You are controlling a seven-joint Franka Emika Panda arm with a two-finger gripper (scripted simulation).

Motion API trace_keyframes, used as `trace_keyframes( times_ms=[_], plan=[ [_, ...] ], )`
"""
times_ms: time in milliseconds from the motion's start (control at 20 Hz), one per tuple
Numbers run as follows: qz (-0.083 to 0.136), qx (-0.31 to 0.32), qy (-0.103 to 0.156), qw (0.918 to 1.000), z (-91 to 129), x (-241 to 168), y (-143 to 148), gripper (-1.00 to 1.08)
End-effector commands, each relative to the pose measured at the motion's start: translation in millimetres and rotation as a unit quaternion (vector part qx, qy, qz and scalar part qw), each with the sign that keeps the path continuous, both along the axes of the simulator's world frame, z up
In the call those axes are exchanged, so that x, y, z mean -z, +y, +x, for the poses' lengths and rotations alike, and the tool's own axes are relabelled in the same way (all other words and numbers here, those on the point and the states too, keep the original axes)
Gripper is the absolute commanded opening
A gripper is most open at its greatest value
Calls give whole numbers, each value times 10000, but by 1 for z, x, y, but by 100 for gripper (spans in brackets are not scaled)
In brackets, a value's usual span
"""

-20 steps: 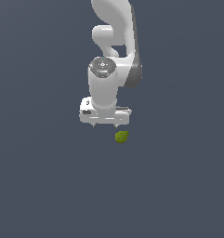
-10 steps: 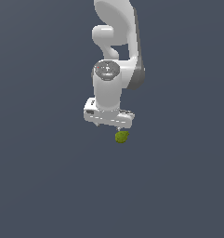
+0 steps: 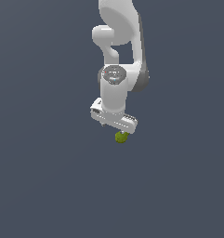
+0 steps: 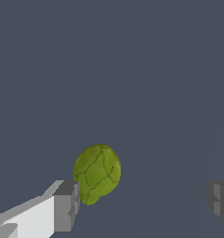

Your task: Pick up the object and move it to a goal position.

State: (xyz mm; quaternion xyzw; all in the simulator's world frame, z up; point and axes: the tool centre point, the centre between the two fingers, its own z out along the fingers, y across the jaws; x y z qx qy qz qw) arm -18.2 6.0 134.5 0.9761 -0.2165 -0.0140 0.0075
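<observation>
My white gripper (image 3: pixel 120 131) hides the top of the small olive-green mottled lump (image 3: pixel 121 137) in the exterior view; fingertips just visible there. Wrist view crops both grey finger pads (image 4: pixel 66 206).

A flat, featureless slate-grey surface (image 3: pixel 48 186) fills the whole exterior view, evenly lit, with no visible seams or edges. The wrist view shows the same plain grey ground, crossed only by faint, soft diagonal shading.

Exterior view distant, facing arm; wrist view close, looking past fingertips (image 4: pixel 66 207); both share object (image 3: pixel 121 136).
</observation>
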Motion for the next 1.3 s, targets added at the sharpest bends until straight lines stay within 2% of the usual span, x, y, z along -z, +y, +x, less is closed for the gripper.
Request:
trace_keyframes(
  times_ms=[0, 250, 500, 1250],
  plan=[
    [-1, 310, -16, 9995, -1, 4, 5, 100],
    [-2, 913, -44, 9958, -3, 12, 16, 100],
    [-4, 1514, -71, 9884, -5, 20, 26, 100],
    [-10, 3061, -142, 9519, -12, 39, 50, 100]
  ],
)
